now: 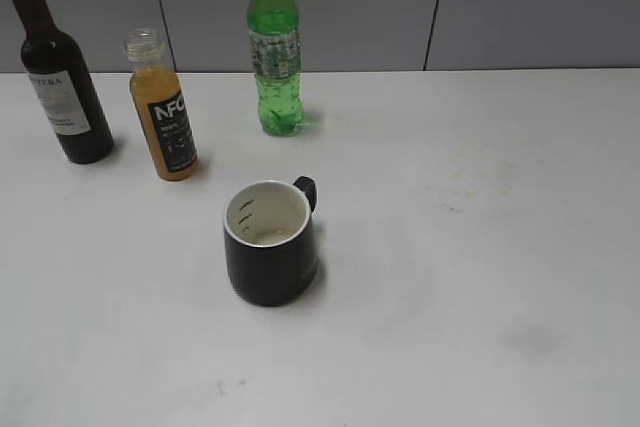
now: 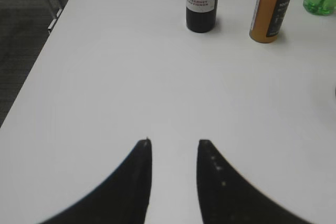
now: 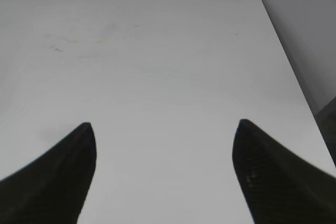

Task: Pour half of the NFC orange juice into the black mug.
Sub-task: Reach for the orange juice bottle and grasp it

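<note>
Nearest the camera stood the black mug (image 1: 271, 243), upright on the white worktop (image 1: 480, 247), handle turned toward the back wall, its white interior showing only a few dark marks. Behind it and to the left you had the NFC orange juice (image 1: 165, 112), uncapped, upright, nearly full to the shoulder. It stood between the dark wine bottle (image 1: 58, 72) and the green soda bottle (image 1: 274, 47), closer to the wine bottle but touching neither.

Your left gripper (image 2: 174, 144) hung over bare worktop with its fingers partly parted and nothing between them, the juice well ahead to its right. Your right gripper (image 3: 164, 125) had its fingers spread wide, also empty.

The risks, as I judged them: the open neck would spill if the bottle was squeezed hard or tilted early, and a reach from the left could clip the wine bottle. Pouring past half looked easy with so full a bottle.
</note>
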Motion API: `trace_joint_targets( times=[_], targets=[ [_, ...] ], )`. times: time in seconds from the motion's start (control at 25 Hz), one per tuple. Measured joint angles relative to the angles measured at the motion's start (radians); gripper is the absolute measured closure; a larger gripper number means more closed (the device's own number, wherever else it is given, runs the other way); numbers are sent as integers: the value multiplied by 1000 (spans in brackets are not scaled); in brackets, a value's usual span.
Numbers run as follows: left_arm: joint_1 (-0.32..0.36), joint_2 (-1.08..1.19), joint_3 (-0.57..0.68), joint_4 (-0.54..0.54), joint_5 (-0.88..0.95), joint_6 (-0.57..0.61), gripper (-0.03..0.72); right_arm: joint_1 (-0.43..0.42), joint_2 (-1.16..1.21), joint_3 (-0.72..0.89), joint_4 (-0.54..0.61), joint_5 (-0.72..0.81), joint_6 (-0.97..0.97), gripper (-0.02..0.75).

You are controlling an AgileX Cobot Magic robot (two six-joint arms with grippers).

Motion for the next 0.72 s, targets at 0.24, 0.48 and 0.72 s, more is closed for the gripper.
trace_joint_targets(
  times=[0.24,0.48,0.72],
  targets=[
    [0,0,0,0,0,0,451,0,0,0,15,0,-3,137],
    [0,0,0,0,0,0,451,0,0,0,19,0,-3,142],
    [0,0,0,0,0,0,451,0,0,0,19,0,-4,143]
  ],
)
